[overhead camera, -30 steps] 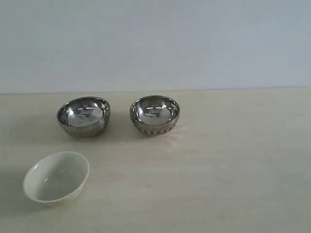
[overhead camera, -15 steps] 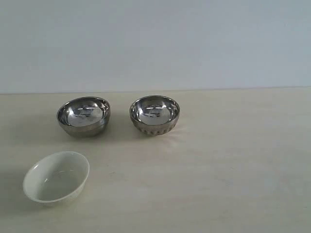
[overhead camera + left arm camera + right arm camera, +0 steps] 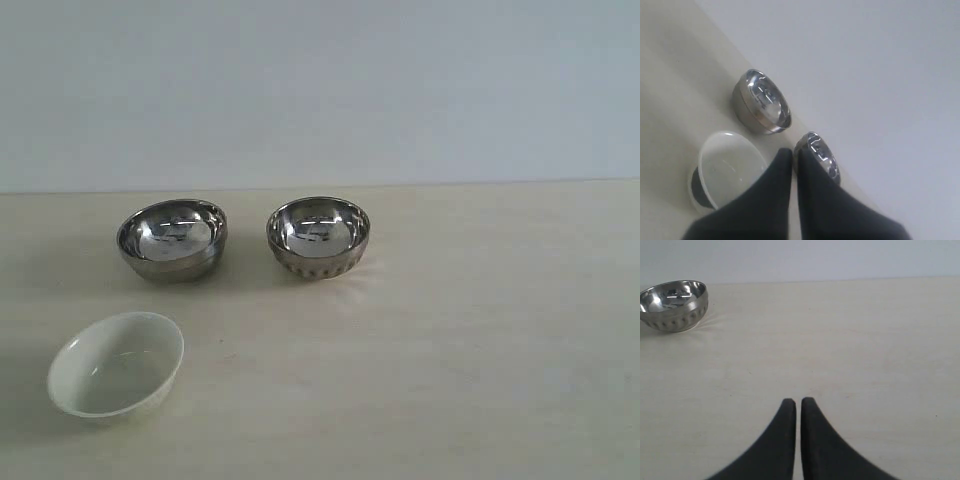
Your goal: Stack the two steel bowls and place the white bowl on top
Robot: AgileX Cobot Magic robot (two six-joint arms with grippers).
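Note:
Two steel bowls stand side by side, apart, toward the back of the table: the smooth-sided one (image 3: 172, 239) on the left and the ribbed one (image 3: 318, 237) to its right. The white bowl (image 3: 116, 366) sits nearer the front left. In the left wrist view my left gripper (image 3: 794, 152) is shut and empty, above the table with the white bowl (image 3: 727, 165), the smooth bowl (image 3: 761, 102) and the ribbed bowl (image 3: 820, 155) beyond its tips. My right gripper (image 3: 798, 401) is shut and empty over bare table, the ribbed bowl (image 3: 674, 305) far off. No arm shows in the exterior view.
The pale wooden table (image 3: 470, 330) ends at a plain white wall (image 3: 320, 90) behind the bowls. Nothing else stands on the table in any view.

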